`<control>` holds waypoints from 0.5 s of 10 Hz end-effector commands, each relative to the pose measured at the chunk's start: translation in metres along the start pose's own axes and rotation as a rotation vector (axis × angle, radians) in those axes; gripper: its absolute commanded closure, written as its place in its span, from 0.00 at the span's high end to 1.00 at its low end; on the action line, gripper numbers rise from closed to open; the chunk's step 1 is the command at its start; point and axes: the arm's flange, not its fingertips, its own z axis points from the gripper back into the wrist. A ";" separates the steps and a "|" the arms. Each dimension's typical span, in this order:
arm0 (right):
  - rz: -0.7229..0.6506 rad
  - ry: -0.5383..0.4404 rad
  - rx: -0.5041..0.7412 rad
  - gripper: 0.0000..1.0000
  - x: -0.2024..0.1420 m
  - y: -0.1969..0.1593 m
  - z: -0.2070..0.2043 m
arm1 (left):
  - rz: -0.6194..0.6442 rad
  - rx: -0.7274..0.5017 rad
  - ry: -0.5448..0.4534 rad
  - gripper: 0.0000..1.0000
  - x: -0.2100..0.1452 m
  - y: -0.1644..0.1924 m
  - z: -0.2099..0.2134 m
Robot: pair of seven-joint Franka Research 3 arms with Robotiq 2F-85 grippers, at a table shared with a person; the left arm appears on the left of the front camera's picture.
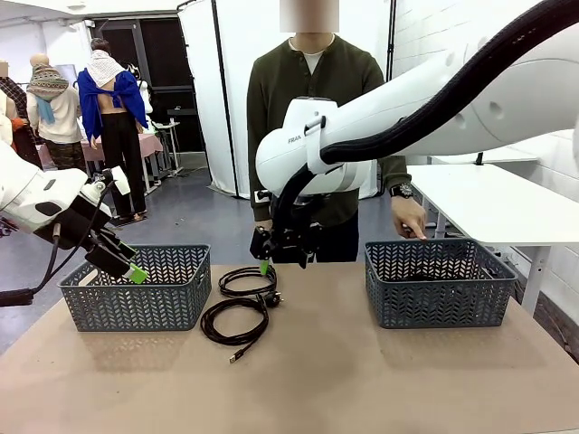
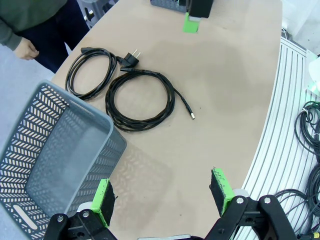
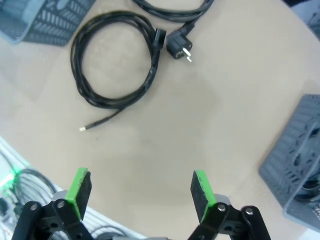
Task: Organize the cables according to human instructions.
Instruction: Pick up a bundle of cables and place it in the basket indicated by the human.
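Tan table [image 1: 362,380]: two cables [image 1: 269,298] between baskets [image 1: 136,289]; dark cord [image 1: 425,276] in right basket [image 1: 439,303]; left end effector [image 2: 160,179], right end effector [image 3: 139,175] apart

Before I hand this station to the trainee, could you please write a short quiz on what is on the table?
1. True or false: the left gripper and the right gripper both stand open.
2. The mains-plug cable and the thin-plug cable lie: A) between the left basket and the right basket; B) inside one basket; C) in a gripper.
3. Fill in: the person's hand is at the far rim of the ___ basket.
Key: 1 true; 2 A; 3 right.
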 end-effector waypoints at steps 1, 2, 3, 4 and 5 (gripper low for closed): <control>-0.060 -0.012 -0.007 1.00 0.013 0.010 -0.017 | -0.014 -0.017 -0.014 1.00 -0.004 0.003 -0.001; -0.074 0.001 0.002 1.00 0.016 0.011 -0.028 | -0.014 -0.017 -0.014 1.00 -0.004 0.003 -0.001; -0.086 0.013 0.012 1.00 0.018 0.011 -0.038 | -0.014 -0.017 -0.014 1.00 -0.004 0.003 -0.001; -0.094 0.020 0.013 1.00 0.022 0.013 -0.047 | -0.014 -0.017 -0.014 1.00 -0.004 0.003 -0.001; -0.107 0.023 0.005 1.00 0.025 0.013 -0.056 | -0.014 -0.017 -0.014 1.00 -0.004 0.003 -0.001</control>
